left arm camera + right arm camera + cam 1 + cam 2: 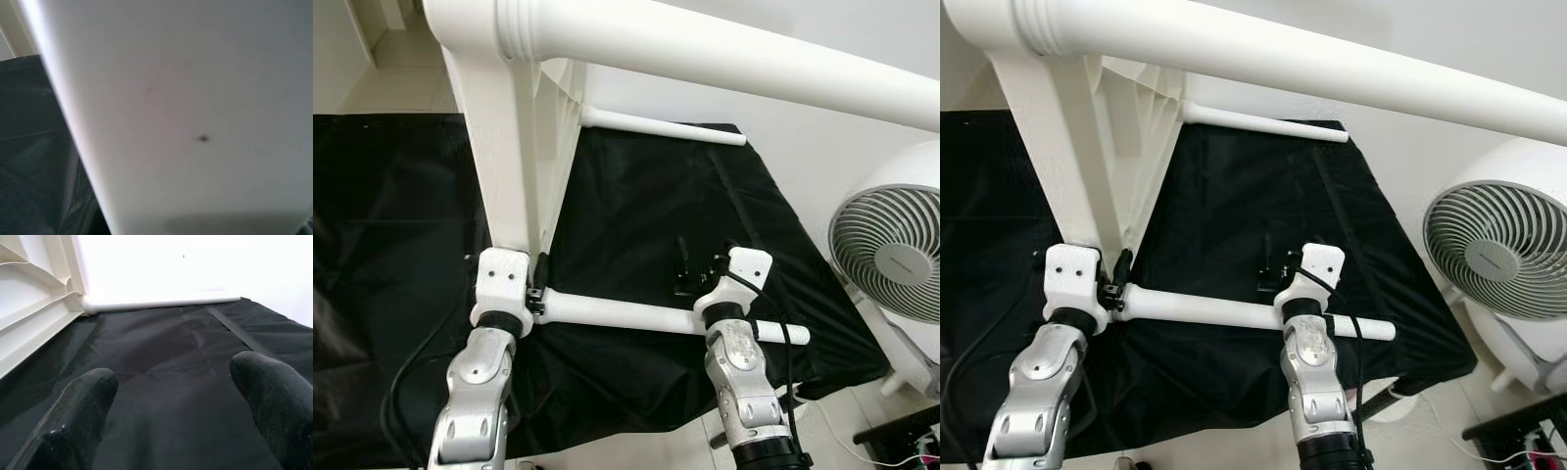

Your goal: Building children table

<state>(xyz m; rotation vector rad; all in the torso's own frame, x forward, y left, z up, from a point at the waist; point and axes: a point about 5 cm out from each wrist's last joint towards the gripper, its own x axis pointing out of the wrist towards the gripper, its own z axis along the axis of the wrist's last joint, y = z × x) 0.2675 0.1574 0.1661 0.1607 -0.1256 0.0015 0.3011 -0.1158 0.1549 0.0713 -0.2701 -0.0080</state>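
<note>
White plastic children's table [514, 127] on its side on a black cloth [646, 196], tabletop upright with ribbed underside toward the right. Three round white legs fitted and jutting out level: top leg [705, 59] across the upper part of the head views, far leg [656, 125] low at the back and lying along the cloth, near leg [636, 315] in front just above the cloth, running from the tabletop's lower corner toward the right.

Left gripper [536, 284] at the tabletop's lower corner, right at the root of the near leg, black fingers tucked against the joint; open or closed cannot tell. In the left wrist view, a blurred white surface [186, 112] of the table very close to the lens, with a strip of black cloth beside it.

Right gripper [697, 264] further along, wrist over the near leg's outer part, fingers pointing over the cloth toward the far leg. In the right wrist view, both black fingertips [80, 406] spread wide apart with nothing between them, cloth below, far leg and ribbed underside ahead.

White floor fan [891, 245] on the floor beside the cloth's right edge. Black cables along both silver arms.
</note>
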